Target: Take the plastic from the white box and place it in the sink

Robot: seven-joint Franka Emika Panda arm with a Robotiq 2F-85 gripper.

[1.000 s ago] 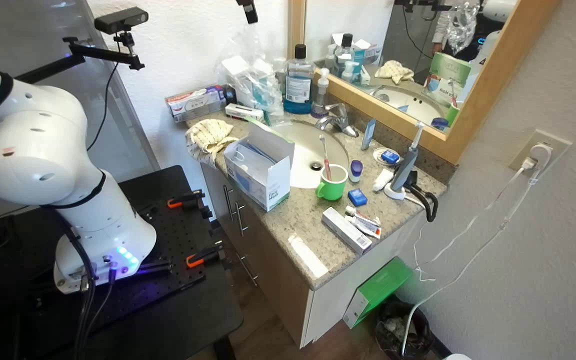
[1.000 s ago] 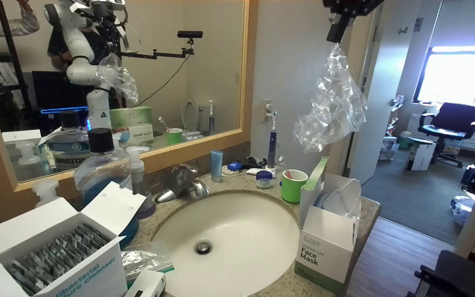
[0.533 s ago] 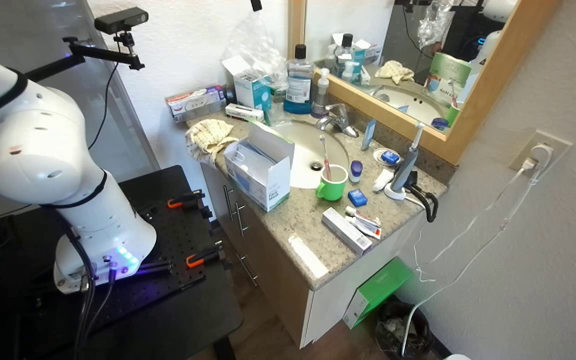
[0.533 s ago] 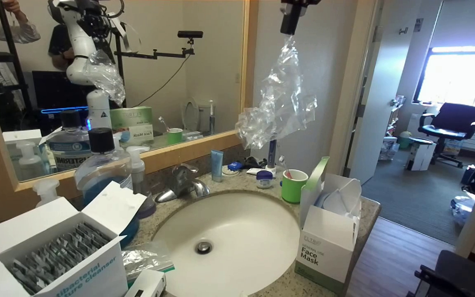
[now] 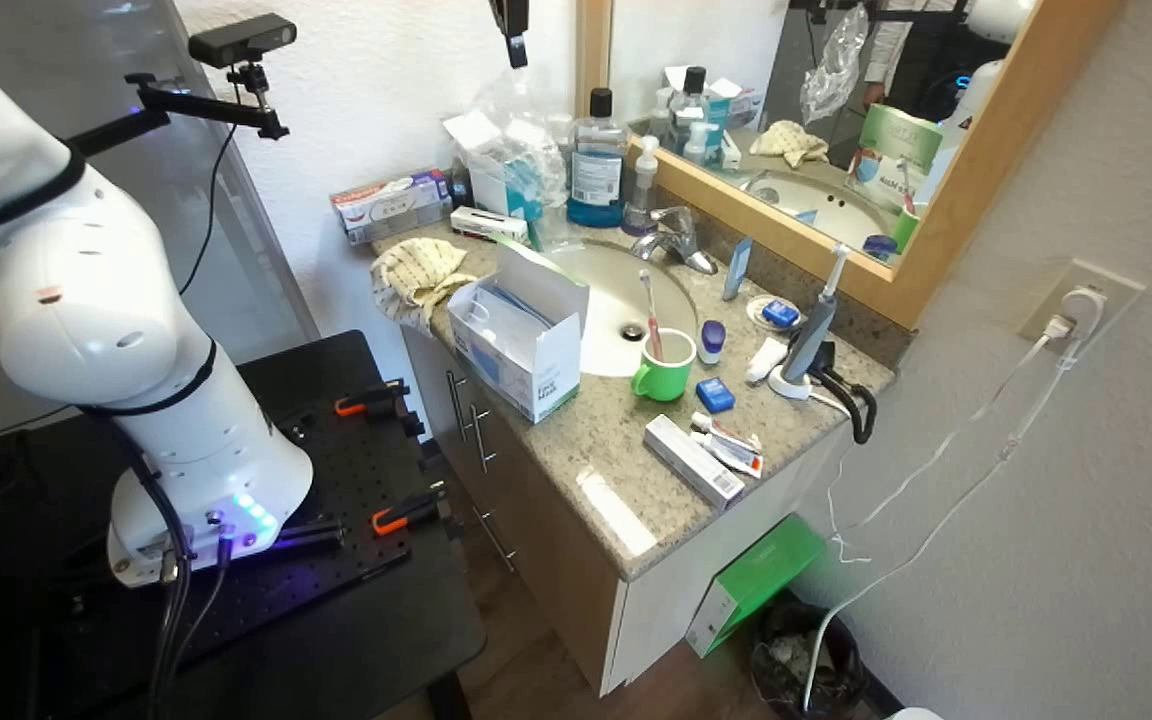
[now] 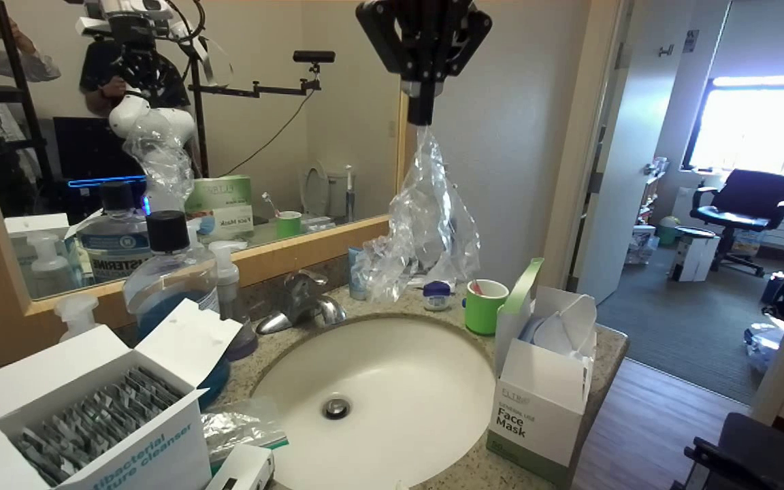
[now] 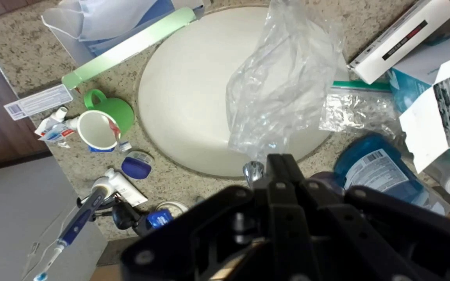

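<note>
A clear, crumpled plastic bag [image 6: 429,218] hangs from my gripper [image 6: 421,121], which is shut on its top end. In the wrist view, the plastic [image 7: 283,86] spreads below the closed fingertips [image 7: 281,158], in front of the sink [image 7: 186,93]. The white oval sink [image 6: 399,381] is in the counter; the plastic hangs above its level, near the faucet side. In an exterior view, the gripper [image 5: 517,60] shows at the top edge. Two white boxes stand open: a face mask box [image 6: 535,401] right of the sink and a cleanser box [image 6: 154,442] full of sachets at the left.
A chrome faucet [image 6: 303,303], a blue mouthwash bottle [image 6: 167,286] and a pump bottle [image 6: 225,286] stand behind the sink. A green cup [image 6: 484,313] with a toothbrush stands at its rim. A flat zip bag [image 6: 235,425] lies at the left rim. A mirror [image 6: 263,136] is behind.
In an exterior view, my gripper and the hanging plastic have moved left and down, from beside the doorway to near the sink's far side. The gripper stays shut; the boxes have not moved.
</note>
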